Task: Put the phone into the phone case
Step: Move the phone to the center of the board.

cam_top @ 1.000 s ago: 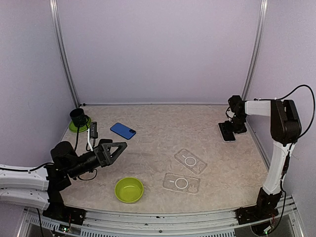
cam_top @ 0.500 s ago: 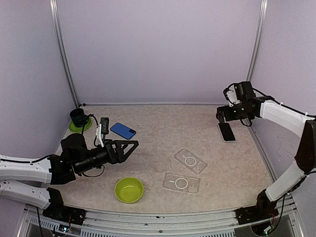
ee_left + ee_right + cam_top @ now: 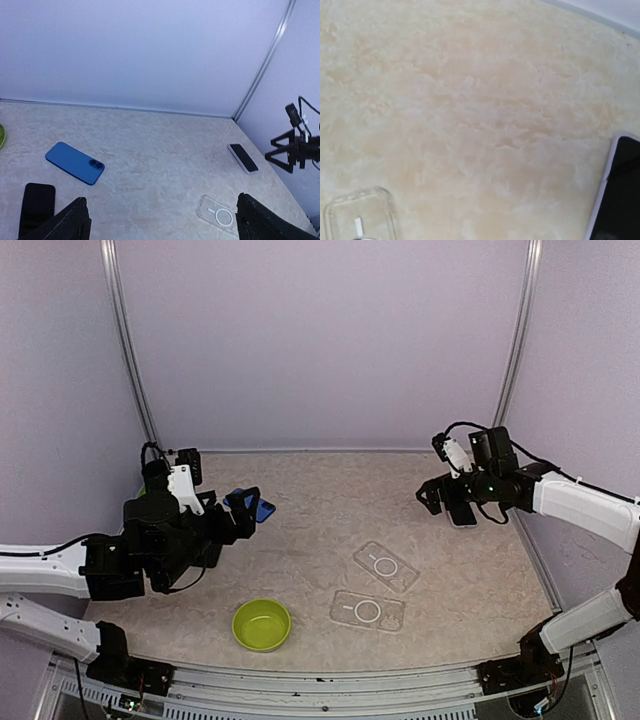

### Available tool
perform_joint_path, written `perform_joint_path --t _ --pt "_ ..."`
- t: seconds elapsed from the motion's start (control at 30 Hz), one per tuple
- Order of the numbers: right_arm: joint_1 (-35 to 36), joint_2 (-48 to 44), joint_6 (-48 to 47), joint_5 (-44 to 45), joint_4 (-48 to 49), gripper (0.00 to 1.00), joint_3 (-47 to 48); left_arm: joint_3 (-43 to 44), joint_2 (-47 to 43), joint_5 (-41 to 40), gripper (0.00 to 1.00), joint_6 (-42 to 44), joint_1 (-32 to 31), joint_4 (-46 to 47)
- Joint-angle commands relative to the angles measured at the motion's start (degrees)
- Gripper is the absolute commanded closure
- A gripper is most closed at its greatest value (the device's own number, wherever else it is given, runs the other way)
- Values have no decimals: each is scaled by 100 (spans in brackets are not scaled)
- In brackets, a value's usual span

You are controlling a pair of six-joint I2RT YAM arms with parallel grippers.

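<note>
Two clear cases (image 3: 385, 566) well apart from the right-edge phone (image 3: 243, 157)

Beige table (image 3: 330, 490), marbled all over with paler cream swirls. There's a bright blue phone (image 3: 75, 163) with dark lenses, and a plain black phone (image 3: 36, 207) beside it. Far right, a black-faced phone (image 3: 243, 157), its rim white, I think. The clear case (image 3: 385, 566) shows a white ring, and so does the second clear case (image 3: 367, 610). Lime-green bowl (image 3: 261, 624). Pale lilac walls (image 3: 320, 340).
</note>
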Motion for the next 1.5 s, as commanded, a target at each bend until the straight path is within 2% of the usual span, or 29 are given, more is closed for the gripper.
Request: perform_joint_path --t 0.0,0.07,0.17,0.4,0.73,1.07,1.33,1.47 --pt "33 -27 120 -152 285 0 -252 -659 -833 -928 1 -142 169 407" --pt "33 22 228 -303 351 0 -363 -1050 -1163 -670 1 -150 272 763" --pt "42 60 362 -502 490 0 -550 -1327 -1512 -538 1 -309 359 770" --pt "248 277 554 -734 495 0 -779 -1242 -1406 -616 1 -708 630 -45" --pt "795 867 713 -440 338 0 -910 -931 -860 -877 1 -1607 1243 -1442" --pt "877 1100 763 -457 405 1 -825 -627 -313 -138 1 -1761 2057 -2184" --pt "879 1159 763 -451 458 1 -863 -25 963 920 1 -1552 2973 -2870" --pt "886 1156 740 -462 500 0 -915 114 1435 1467 1 -1390 3280 -2833"
